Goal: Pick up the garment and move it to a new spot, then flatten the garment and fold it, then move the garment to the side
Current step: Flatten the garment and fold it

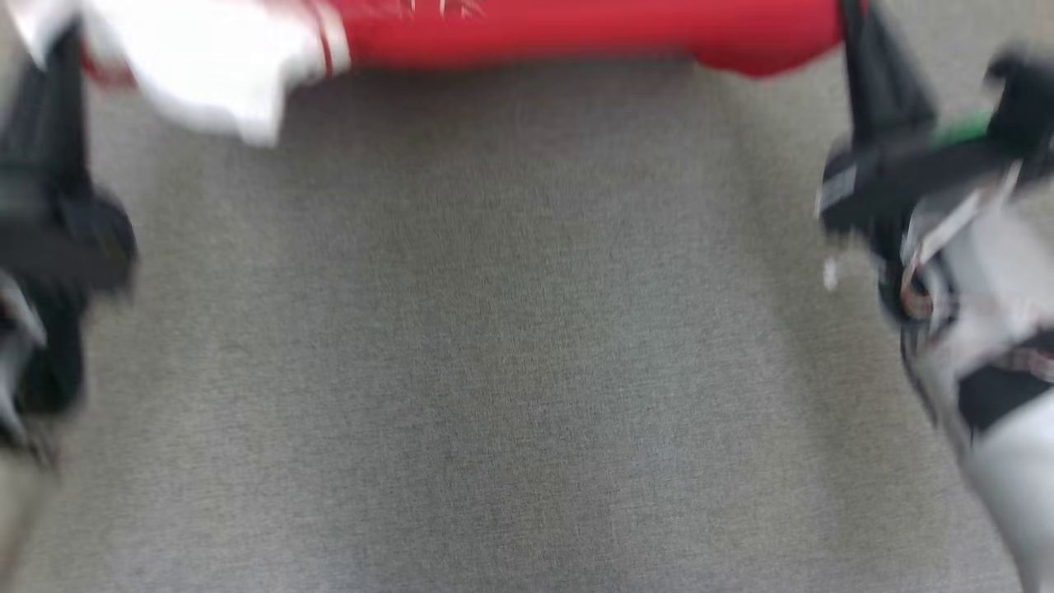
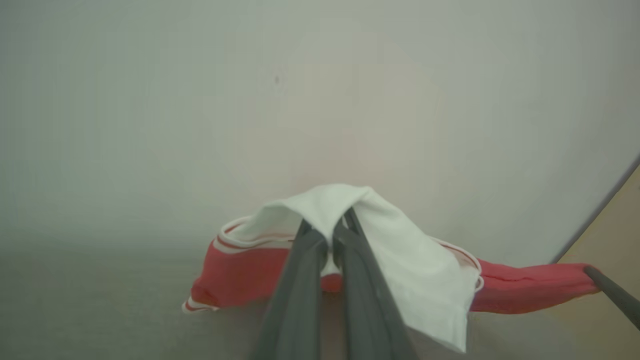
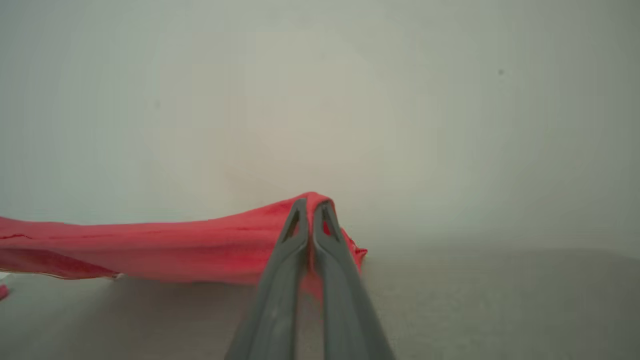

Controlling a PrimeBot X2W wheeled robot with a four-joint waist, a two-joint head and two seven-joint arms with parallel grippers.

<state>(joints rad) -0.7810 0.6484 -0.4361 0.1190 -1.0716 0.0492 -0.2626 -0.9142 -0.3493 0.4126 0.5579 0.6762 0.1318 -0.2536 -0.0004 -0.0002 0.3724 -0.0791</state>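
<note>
Head view is blurred, so take the detail from the wrist views.

Position: your garment (image 1: 576,33) is strung out sideways along the far edge of the head view, above the grey surface (image 1: 510,346), spanning from one end effector to the other.

Appearance: the body is red and pulled into a long, fairly taut band with soft lengthwise creases. The end at the robot's left is white. Where white meets red there is a white trim band with thin red stripes. Some pale marks sit on the red at the top of the head view, too blurred to read.

Left end effector (image 2: 327,227): jaws pinched narrow on the white part. The white cloth peaks at the tips, drapes over them and hangs in a loose flap to one side.

Right end effector (image 3: 312,202): jaws pinched narrow on the red end, which rises to a small peak at the tips.

You cannot tell whether the lower edge touches the surface.
</note>
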